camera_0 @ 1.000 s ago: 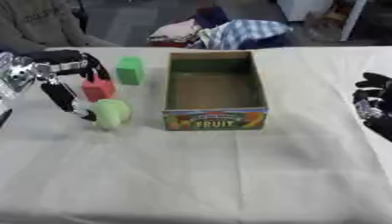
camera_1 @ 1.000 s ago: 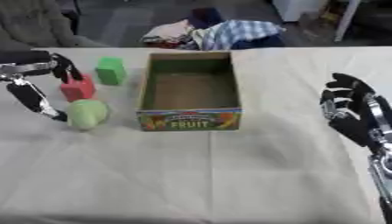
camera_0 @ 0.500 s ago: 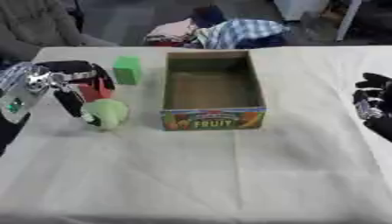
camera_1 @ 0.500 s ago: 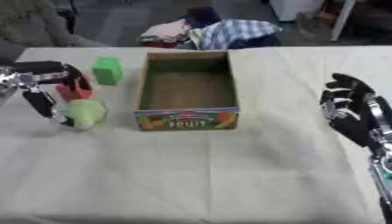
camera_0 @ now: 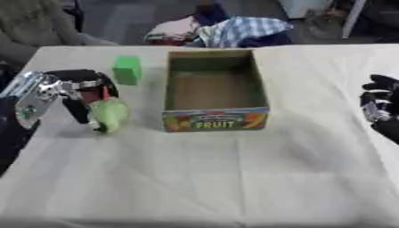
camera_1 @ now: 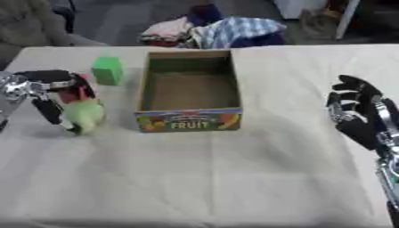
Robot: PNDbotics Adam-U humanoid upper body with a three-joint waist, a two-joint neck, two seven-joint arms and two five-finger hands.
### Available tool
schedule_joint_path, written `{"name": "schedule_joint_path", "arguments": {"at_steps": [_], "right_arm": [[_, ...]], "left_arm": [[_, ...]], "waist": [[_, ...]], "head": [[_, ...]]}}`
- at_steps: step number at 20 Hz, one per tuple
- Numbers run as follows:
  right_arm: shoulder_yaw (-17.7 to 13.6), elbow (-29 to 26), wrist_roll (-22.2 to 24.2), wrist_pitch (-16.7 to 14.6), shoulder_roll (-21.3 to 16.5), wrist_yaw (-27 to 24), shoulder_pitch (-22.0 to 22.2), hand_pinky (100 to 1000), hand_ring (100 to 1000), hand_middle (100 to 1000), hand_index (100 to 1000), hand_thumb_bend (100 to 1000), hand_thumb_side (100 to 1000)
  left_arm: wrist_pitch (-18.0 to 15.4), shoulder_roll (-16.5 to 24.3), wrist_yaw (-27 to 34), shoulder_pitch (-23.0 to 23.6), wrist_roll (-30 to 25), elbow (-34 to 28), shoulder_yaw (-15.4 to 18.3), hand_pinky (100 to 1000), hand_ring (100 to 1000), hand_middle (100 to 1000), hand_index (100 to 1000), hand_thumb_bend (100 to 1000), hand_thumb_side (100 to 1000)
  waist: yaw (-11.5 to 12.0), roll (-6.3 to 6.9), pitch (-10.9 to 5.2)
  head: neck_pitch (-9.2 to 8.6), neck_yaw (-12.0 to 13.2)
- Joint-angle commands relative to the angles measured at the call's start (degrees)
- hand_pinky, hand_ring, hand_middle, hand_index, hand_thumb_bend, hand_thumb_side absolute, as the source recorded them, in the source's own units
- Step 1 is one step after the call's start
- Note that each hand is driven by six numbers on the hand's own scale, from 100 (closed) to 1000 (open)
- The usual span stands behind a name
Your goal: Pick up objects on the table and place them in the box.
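A light green rounded fruit (camera_0: 111, 115) lies on the white tablecloth, left of the cardboard box (camera_0: 216, 120) marked FRUIT. My left hand (camera_0: 74, 89) arches over it, thumb against its left side and fingers curled over its top. A red block (camera_1: 78, 94) shows only as a sliver behind those fingers. A green block (camera_0: 127, 69) stands further back, apart from the hand. The box is open and holds nothing that I can see. My right hand (camera_1: 358, 111) rests open at the right edge, fingers up.
A heap of clothes (camera_0: 226, 31) lies beyond the table's far edge. White cloth (camera_0: 202, 178) covers the table from the box to the near edge.
My left hand has dropped and drawn in round the light green fruit, now covering most of the red block. The fruit, the box and my right hand have stayed put.
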Motion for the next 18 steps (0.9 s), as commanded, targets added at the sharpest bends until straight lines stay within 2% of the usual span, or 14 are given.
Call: {"name": "schedule_joint_path", "arguments": {"at_steps": [1, 3, 5, 8, 14, 18], "right_arm": [[-0.19, -0.53, 0.07, -0.10, -0.81, -0.42, -0.66, 607, 717, 730, 884, 100, 422], [-0.20, -0.49, 0.07, -0.09, -0.78, -0.42, -0.64, 607, 717, 731, 884, 100, 423], [-0.27, -0.45, 0.00, -0.08, -0.78, -0.41, -0.60, 607, 717, 730, 884, 100, 423], [-0.37, -0.40, -0.10, -0.07, -0.78, -0.39, -0.56, 607, 717, 730, 884, 100, 424], [-0.27, -0.30, -0.02, -0.08, -0.81, -0.36, -0.40, 607, 717, 730, 884, 100, 427], [0.36, -0.29, 0.58, -0.17, -0.63, -0.37, -0.75, 607, 717, 730, 884, 100, 427]], "left_arm": [[0.03, 0.09, -2.89, -1.48, 2.32, 0.73, 1.07, 675, 597, 613, 733, 645, 148], [0.34, -0.28, -4.88, -1.44, 5.81, 0.67, 1.35, 571, 463, 457, 576, 558, 100], [0.94, -0.33, -5.70, -1.29, 10.14, -0.12, 1.61, 497, 353, 332, 461, 536, 100], [2.40, 0.25, -4.14, -1.19, 14.56, -3.52, 1.82, 462, 287, 249, 389, 522, 100], [6.01, 1.88, 1.69, -3.55, 15.16, -13.86, 1.99, 474, 294, 251, 393, 517, 100], [8.95, -1.62, 1.12, -7.64, 17.88, -14.91, 2.71, 483, 316, 257, 399, 514, 100]], "waist": [[-0.08, -0.12, -0.50], [-0.14, -0.13, -0.46], [-0.21, -0.15, -0.42], [-0.29, -0.14, -0.41], [-0.51, 0.15, -0.75], [-1.49, 0.27, -0.89]], "head": [[-0.01, 0.01], [-0.03, -0.01], [0.01, -0.07], [0.00, -0.11], [0.25, 0.16], [0.12, 0.96]]}}
